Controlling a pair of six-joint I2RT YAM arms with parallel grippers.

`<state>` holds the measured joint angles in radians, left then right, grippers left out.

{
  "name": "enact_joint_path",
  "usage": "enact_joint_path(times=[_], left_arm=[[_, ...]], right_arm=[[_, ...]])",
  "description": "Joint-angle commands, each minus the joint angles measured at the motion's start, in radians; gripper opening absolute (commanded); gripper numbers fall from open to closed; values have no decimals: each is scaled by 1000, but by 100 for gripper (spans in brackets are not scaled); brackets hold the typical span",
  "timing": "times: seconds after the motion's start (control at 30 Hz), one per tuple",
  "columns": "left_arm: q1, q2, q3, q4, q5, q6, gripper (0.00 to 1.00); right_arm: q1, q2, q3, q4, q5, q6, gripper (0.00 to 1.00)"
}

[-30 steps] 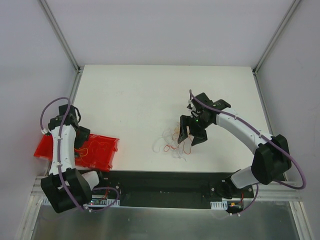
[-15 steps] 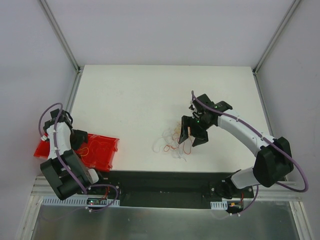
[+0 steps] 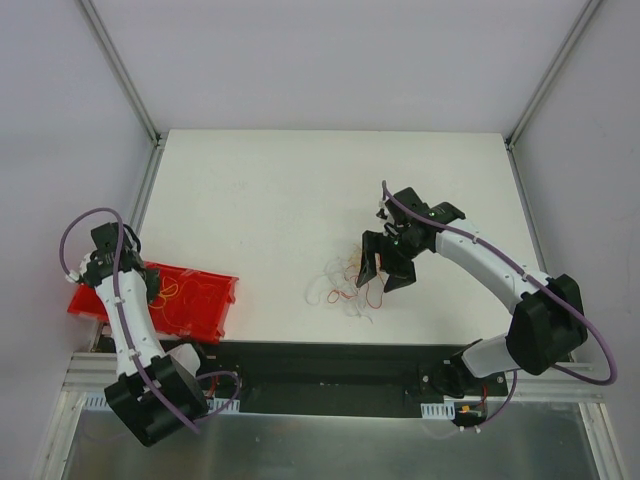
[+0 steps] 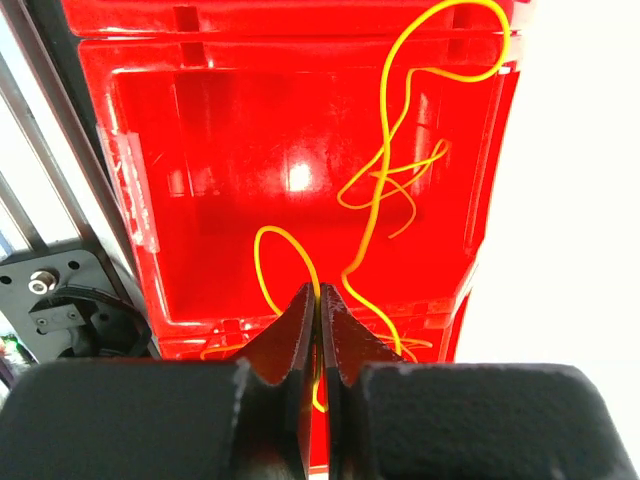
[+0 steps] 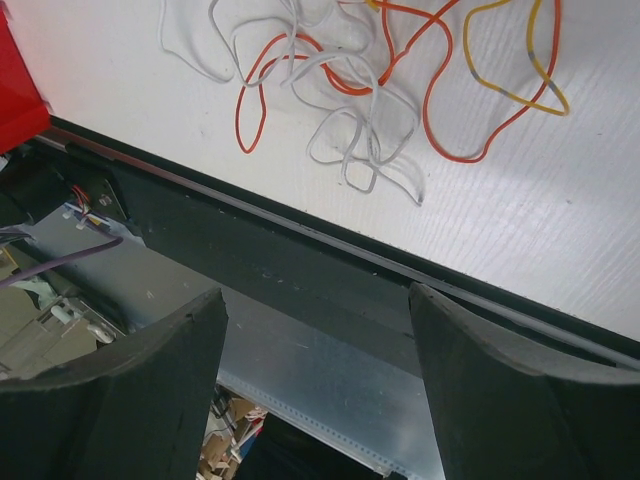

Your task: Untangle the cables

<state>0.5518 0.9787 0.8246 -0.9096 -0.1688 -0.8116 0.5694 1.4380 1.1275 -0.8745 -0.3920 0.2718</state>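
Your left end effector (image 4: 318,296), shut, holds the yellow cable (image 4: 385,190) over the bin (image 4: 200,130). Your right end effector (image 3: 381,277), wide open and empty beside the tangle (image 3: 348,285) on the tabletop (image 3: 260,200), must next pinch one loop.

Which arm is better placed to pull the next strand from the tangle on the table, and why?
Right. The right pincer hangs open at the edge of the cables; the left pincer is shut over the red bin, far from them.
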Motion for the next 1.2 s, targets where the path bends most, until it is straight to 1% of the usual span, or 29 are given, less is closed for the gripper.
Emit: enact_joint_path(times=[0.0,0.13,0.2,0.4,0.53,0.6,0.77,0.8,0.87,0.9,0.97,1.07,1.17], left_arm=[[11,-43,16,-67,-44,23,0],[11,-66,24,-71,-90,11,0],[11,-52,24,-39,-106,23,0],[11,83,-5,83,-178,58,0],[11,193,-59,150,-181,55,0],[11,230,-80,158,-160,52,0],[-1,227,-98,155,-118,29,0],[-3,215,-88,141,-115,31,3],[-1,178,-58,106,-106,44,22],[-1,154,-41,86,-100,51,37],[-1,115,13,34,-90,68,58],[-1,72,83,-21,-103,92,74],[-1,60,146,-37,-143,138,76]], right_arm=[[4,-14,12,-4,-33,-34,76],[3,-7,28,-11,-38,-51,76],[4,-10,29,-17,-36,-57,76],[1,-21,14,-17,-34,-49,76],[3,-19,14,-11,-33,-45,76],[3,-18,12,-6,-36,-39,76],[3,-11,0,15,-45,-31,76],[1,-10,2,12,-47,-31,76],[1,-16,2,14,-45,-32,76],[3,-17,-1,12,-45,-36,76],[1,-21,-3,11,-45,-40,76],[3,-16,-8,6,-48,-45,76],[3,-11,-5,12,-53,-48,76]])
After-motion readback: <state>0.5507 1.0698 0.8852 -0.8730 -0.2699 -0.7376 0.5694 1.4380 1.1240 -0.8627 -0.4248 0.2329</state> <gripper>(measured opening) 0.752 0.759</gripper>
